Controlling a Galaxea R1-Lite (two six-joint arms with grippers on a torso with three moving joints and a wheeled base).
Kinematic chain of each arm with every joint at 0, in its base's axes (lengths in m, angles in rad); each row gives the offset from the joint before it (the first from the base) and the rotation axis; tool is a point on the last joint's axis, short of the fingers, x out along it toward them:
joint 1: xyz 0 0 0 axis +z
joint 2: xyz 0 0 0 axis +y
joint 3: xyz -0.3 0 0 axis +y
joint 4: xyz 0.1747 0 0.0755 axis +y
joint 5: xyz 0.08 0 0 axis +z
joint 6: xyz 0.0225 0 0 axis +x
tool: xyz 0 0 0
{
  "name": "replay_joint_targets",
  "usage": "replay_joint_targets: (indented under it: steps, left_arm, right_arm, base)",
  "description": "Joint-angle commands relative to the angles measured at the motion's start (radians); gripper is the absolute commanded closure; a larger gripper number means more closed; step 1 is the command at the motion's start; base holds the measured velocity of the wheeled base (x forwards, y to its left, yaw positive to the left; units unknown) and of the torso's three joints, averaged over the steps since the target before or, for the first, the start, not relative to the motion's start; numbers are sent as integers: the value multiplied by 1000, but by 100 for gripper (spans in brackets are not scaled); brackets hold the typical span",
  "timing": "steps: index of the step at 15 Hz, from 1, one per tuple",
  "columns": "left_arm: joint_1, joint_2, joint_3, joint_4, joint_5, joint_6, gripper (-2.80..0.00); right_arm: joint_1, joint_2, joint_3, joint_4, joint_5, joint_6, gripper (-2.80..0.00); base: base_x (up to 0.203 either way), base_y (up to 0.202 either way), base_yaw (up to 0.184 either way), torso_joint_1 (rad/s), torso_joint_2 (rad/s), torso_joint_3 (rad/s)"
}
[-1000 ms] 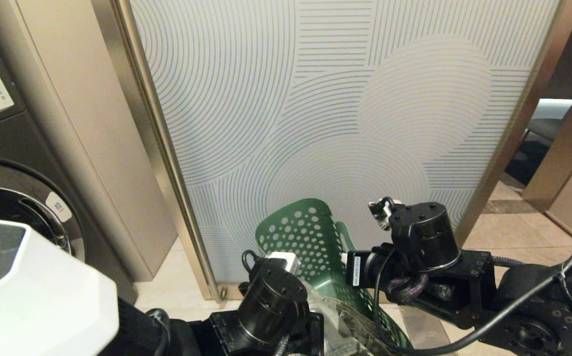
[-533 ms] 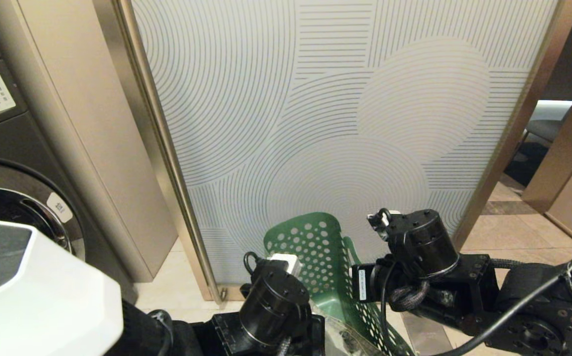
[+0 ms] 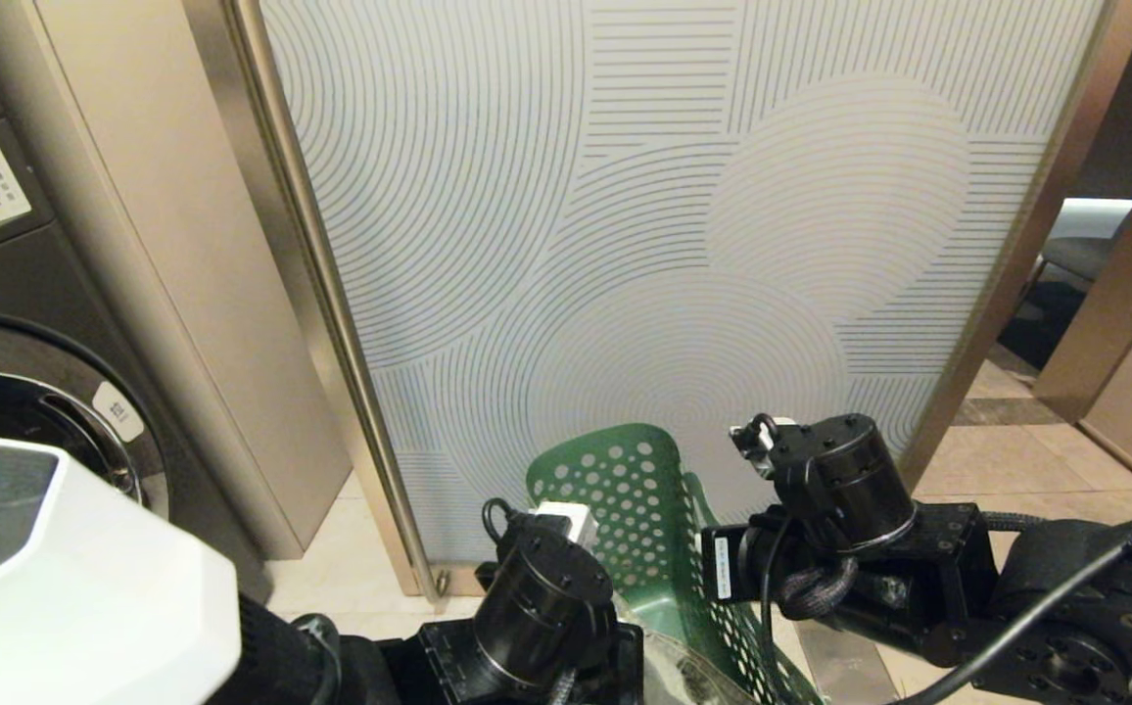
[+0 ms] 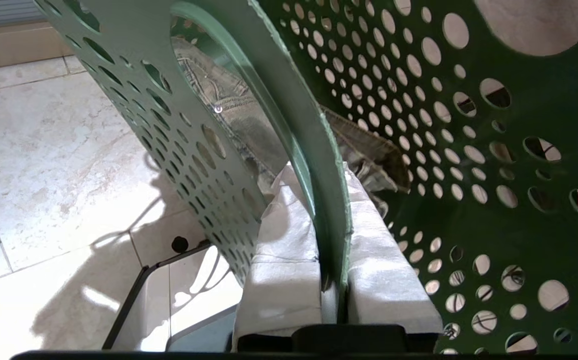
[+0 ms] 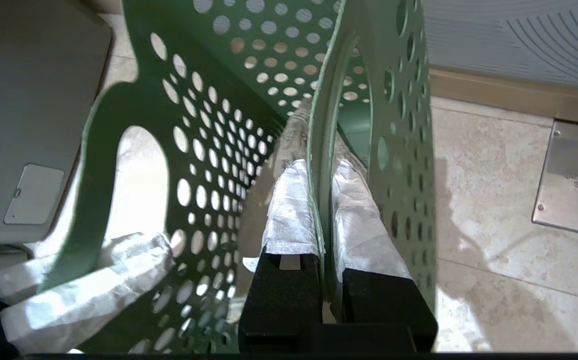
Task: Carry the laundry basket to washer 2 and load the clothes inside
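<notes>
Patterned panel, metal frame, tiled floor

A pale panel (image 3: pixel 683 225) with fine curved and straight line patterns fills the middle, edged on its left by a brushed metal post (image 3: pixel 321 294). A beige cabinet side (image 3: pixel 184 274) stands left of it. The floor (image 5: pixel 489 180) is beige stone tile with a steel plate (image 5: pixel 571 180) set into it.

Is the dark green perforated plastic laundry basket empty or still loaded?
Loaded: the left wrist view shows the grey-green wrinkled garment lying inside the dark green perforated plastic laundry basket, visible through the handle slot and the holes.
</notes>
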Motion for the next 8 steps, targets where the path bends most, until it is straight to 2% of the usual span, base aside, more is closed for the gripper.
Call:
replay_joint_targets:
  steps: [1, 7, 8]
  left_arm:
    - [-1, -3, 0, -3, 4, -4, 0]
    - [-9, -4, 2, -5, 18, -4, 0]
    - [-9, -5, 2, -4, 17, -4, 0]
  right_arm:
    - [0, 0, 2, -3, -2, 2, 0]
    - [-1, -14, 24, -10, -5, 0, 0]
    - [-1, -16, 25, -10, -6, 0, 0]
  base:
    - [0, 0, 0, 0, 0, 0]
    - [0, 0, 0, 0, 0, 0]
    - [-5, -3, 100, 6, -2, 3]
